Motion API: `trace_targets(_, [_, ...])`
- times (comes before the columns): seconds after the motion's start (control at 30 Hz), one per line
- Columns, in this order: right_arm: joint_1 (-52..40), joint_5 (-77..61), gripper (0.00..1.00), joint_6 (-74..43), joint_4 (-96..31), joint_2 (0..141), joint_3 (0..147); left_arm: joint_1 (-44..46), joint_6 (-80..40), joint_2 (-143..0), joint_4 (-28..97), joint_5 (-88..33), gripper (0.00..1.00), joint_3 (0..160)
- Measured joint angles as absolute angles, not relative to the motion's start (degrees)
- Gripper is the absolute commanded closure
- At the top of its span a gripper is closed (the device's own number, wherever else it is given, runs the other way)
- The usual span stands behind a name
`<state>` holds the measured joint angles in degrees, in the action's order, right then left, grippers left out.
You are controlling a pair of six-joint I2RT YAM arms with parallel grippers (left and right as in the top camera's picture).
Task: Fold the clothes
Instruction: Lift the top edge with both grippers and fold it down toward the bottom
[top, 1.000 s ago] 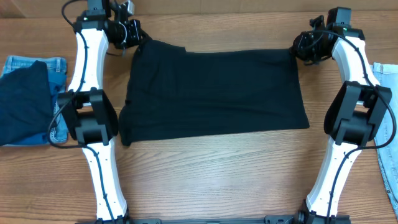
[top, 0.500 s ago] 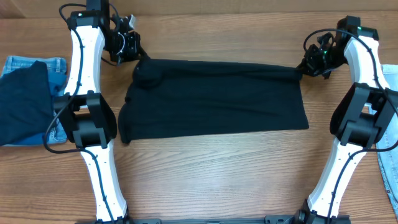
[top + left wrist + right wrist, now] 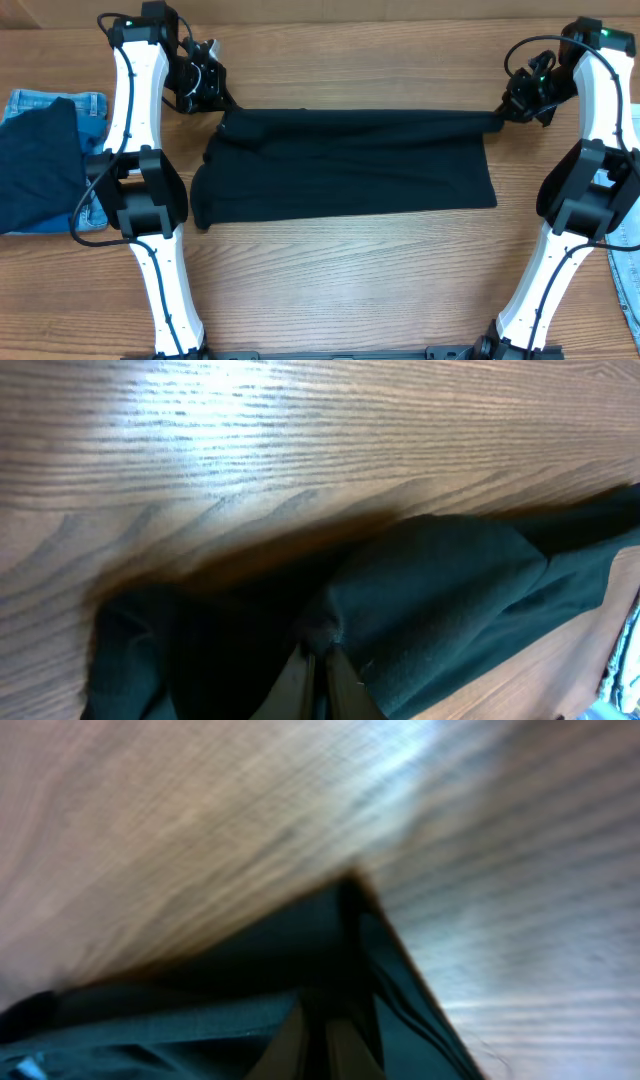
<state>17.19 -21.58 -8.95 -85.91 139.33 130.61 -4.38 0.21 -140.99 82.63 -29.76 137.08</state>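
folding is at its first fold: left gripper [image 3: 218, 103] and right gripper [image 3: 500, 113] are each clenched on a far corner of the black clothes [image 3: 350, 170], which lie spread on the table [image 3: 350, 280] between the arms, far edge lifted. next, both should likely carry that edge evenly to the near hem.

Shown are one plain black garment of soft thin fabric [image 3: 350, 165], one dark navy blue garment [image 3: 35, 165], one brown wooden table [image 3: 350, 280], and two light blue denim pieces in view: the left denim piece [image 3: 92, 105] and the right denim piece [image 3: 628, 285]. There are two white-and-black robot arms, the left arm [image 3: 135, 100] and the right arm [image 3: 598, 110]. Each bears one black two-finger gripper, making two: the left gripper [image 3: 222, 103] and the right gripper [image 3: 503, 113].
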Motion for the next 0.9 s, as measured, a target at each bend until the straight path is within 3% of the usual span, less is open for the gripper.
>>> trace_targets(0.3, [17.1, -17.6, 0.92, -5.2, -87.4, 139.3, 130.6, -6.5, 0.3, -140.5, 85.5, -30.0, 0.96, 137.0])
trace_targets(0.9, [8.3, -11.0, 0.96, 6.8, -73.1, 138.7, 130.6, -8.7, 2.1, -134.8, 85.6, -29.5, 0.96, 137.0])
